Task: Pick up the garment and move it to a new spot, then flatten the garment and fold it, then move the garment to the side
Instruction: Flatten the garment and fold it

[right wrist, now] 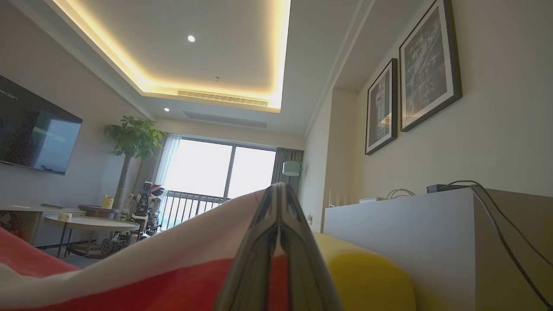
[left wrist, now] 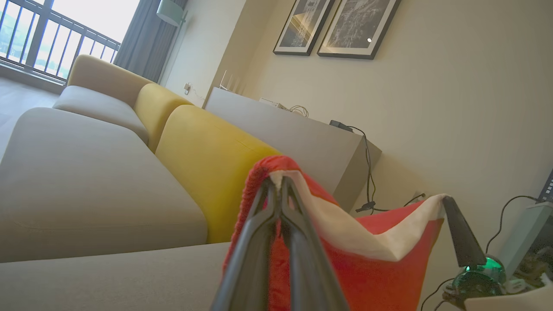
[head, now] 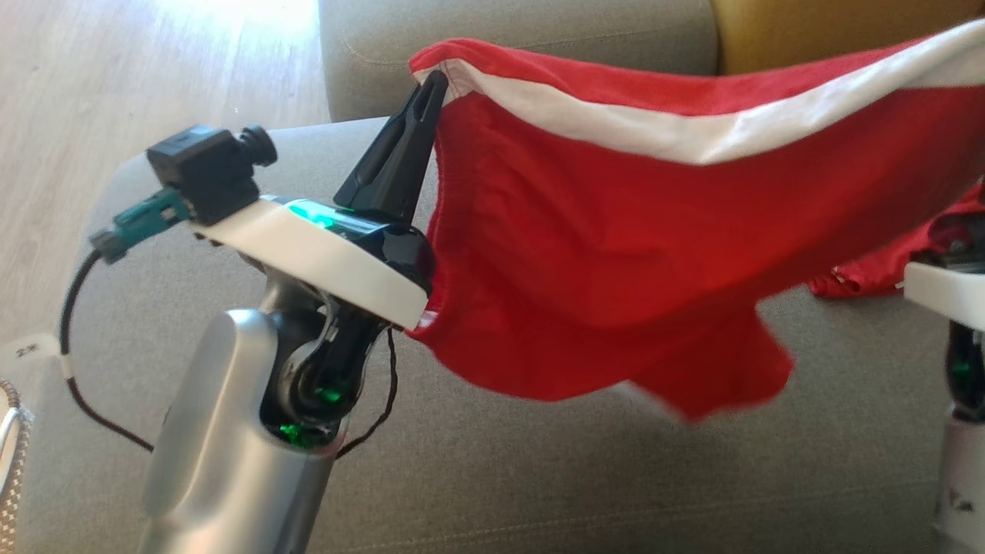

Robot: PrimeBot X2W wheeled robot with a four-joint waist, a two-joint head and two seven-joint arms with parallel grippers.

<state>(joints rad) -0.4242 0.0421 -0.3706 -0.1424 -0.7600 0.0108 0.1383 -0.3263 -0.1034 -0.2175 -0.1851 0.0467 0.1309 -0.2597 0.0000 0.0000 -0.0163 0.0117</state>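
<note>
You've got the garment [head: 600, 254] strung between both hands, up over the grey sofa seat [head: 539, 477].

L hand [head: 432, 83] is pinched tight on one top corner. Its fingers are together, w/ red hem + white band [head: 692, 142] bunched at the tips. R hand [right wrist: 280, 190] is closed the same way on the other top corner, w/ the band running into its tips. In the head view its fingers are out of frame, and the pale wrist plate [head: 943, 288] shows at the right edge.

How the garment looks:
- It's bright red fabric w/ a broad white band along the top and a thin red strip folded over above it.
- The top edge sags in a shallow curve between the 2 grips.
- Below the L hand the cloth hangs in soft vertical creases.
- The bottom edge is uneven. One flap drops lowest, right of centre, and its tip is blurred.
- You can't tell if that flap touches the seat.
- A further red bit w/ a stitched hem shows near the R wrist.

The yellow back cushion [left wrist: 207, 164] is behind the garment.
</note>
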